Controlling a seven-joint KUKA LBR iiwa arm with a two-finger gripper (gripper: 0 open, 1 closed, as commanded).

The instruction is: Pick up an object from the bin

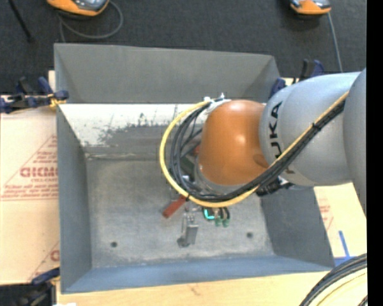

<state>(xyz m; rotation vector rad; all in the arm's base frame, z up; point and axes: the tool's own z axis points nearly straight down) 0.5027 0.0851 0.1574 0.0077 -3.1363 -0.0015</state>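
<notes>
Overhead, the KUKA arm (309,139) reaches in from the right and bends down over the middle of the grey bin (115,193). Its orange wrist cover (233,142) and looped cables (172,152) hide most of the gripper (190,227). Whether the gripper is open, closed or holding anything cannot be told. A small red piece (173,208) lies just beside it on the floor, with a green piece (221,218) near its other side.

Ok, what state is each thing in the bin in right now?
Red piece: lying on the bin floor, one end under the arm.
Grey metal piece: lying on the floor, close beside the red piece.
Green thing: mostly hidden under the arm.
</notes>
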